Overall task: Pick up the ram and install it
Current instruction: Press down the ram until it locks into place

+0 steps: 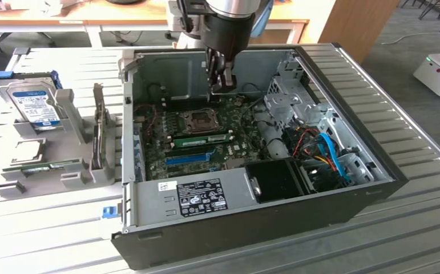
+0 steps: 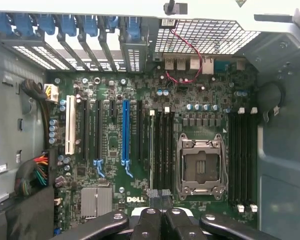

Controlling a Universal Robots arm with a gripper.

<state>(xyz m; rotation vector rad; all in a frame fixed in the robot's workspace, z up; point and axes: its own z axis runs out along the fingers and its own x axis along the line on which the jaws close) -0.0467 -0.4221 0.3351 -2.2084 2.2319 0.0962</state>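
RAM seated in a motherboard slot, jaws pressed together above it.

The ram point(image 1: 202, 138) lies flat-edged in a slot just beside the CPU socket point(image 1: 202, 120), inside the open computer case point(image 1: 372, 188) on the desk point(image 1: 44, 228). The gripper point(image 1: 222, 85) hangs over the board's far side, holding nothing. A hard drive point(image 1: 37, 105) sits well apart on the exterior view's left.

Case point(image 1: 372, 197) black outside, grey metal inside. Motherboard point(image 2: 200, 97) dark green; long slot point(image 2: 125, 131) bright blue, one slot point(image 2: 70, 131) white, others black. Ram point(image 1: 204, 138) green. Hard drive point(image 1: 35, 105) silver, blue label. Table point(image 1: 425, 240) pale grey, ribbed. Gripper point(image 2: 162, 212) black. Cables point(image 1: 332, 157) blue, orange. Power supply label point(image 1: 198, 197) black and white.
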